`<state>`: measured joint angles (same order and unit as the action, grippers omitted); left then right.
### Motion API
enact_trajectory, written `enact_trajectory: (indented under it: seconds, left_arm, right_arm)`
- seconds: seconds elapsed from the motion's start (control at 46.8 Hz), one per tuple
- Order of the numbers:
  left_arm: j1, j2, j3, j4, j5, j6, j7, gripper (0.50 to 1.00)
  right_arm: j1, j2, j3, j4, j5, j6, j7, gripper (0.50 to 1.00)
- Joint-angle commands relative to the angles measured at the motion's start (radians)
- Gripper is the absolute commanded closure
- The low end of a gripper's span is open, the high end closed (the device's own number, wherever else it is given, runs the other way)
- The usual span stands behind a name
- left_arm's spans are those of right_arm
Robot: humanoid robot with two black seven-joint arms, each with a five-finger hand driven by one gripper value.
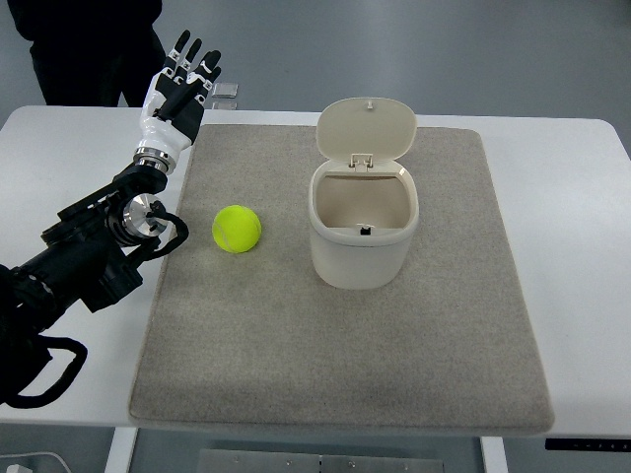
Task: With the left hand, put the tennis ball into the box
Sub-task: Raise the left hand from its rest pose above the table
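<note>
A yellow-green tennis ball (237, 229) lies on the grey mat (345, 345), left of centre. A cream box (362, 235) with its hinged lid (367, 130) flipped up stands at the mat's centre, open and empty inside. My left hand (183, 81) is raised over the table's far left, beyond the ball and well apart from it. Its fingers are spread and hold nothing. The left arm (89, 251) comes in from the lower left. My right arm is out of view.
The white table (572, 197) carries the mat. A person in dark clothes (94, 44) stands behind the far left corner. A small clear object (226, 93) lies at the table's far edge near my left hand.
</note>
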<state>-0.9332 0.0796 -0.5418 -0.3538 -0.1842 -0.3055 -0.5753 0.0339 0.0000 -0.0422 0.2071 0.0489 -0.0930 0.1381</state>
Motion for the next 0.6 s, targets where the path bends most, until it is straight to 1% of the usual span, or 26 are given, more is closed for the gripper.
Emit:
enact_trajectory:
  seconds: [0.0, 0.491, 0.577]
  left_arm:
    - [0.001, 0.000, -0.001, -0.001, 0.000, 0.011, 0.000, 0.508]
    - [-0.016, 0.005, -0.010, -0.004, -0.011, 0.012, 0.000, 0.508]
    - [-0.029, 0.008, -0.009, -0.007, -0.009, 0.035, 0.009, 0.510]
  right_arm:
    - [0.000, 0.000, -0.001, 0.000, 0.000, 0.001, 0.000, 0.562]
    - [0.000, 0.000, -0.001, 0.000, -0.001, -0.001, 0.000, 0.562]
    - [0.000, 0.000, -0.001, 0.001, -0.001, 0.001, 0.000, 0.562]
